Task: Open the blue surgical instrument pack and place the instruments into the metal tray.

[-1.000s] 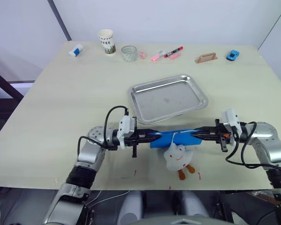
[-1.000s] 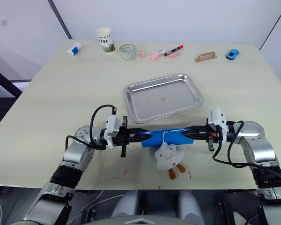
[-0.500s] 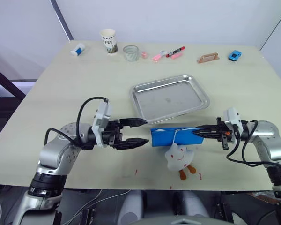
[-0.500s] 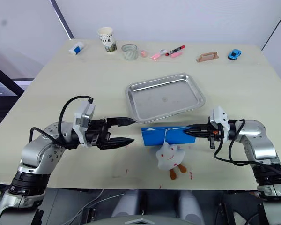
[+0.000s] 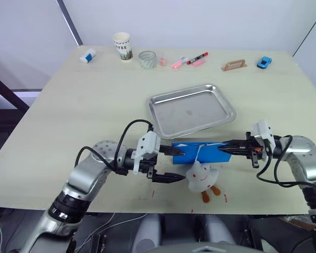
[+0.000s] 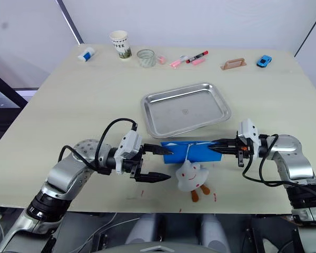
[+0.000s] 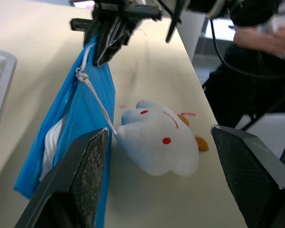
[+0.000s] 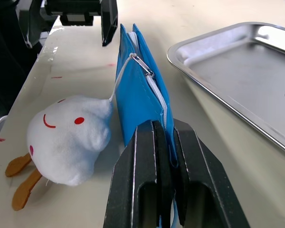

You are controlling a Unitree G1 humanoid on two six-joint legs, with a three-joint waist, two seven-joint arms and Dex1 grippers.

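The blue surgical instrument pack (image 5: 200, 153) stands on its long edge on the table, just in front of the metal tray (image 5: 210, 108), which holds nothing. My right gripper (image 5: 224, 152) is shut on the pack's right end, with the zipper edge between its fingers (image 8: 147, 180). My left gripper (image 5: 175, 164) is open at the pack's left end: one finger (image 7: 85, 175) lies against the blue side, the other on the near side. A white plush toy (image 5: 201, 176) hangs by a cord from the zipper pull and lies between those fingers. The instruments are hidden.
Along the table's far edge stand a paper cup (image 5: 121, 46), a glass (image 5: 146, 59), red and pink markers (image 5: 188, 60), a tan holder (image 5: 233, 65), a blue toy car (image 5: 262, 62) and a small white-blue bottle (image 5: 86, 56). The front table edge is close in front of the plush.
A second ago the left gripper was closed at the pack's left end. It then drew away to the left and opened, and has now come back, open. The right gripper kept its hold.
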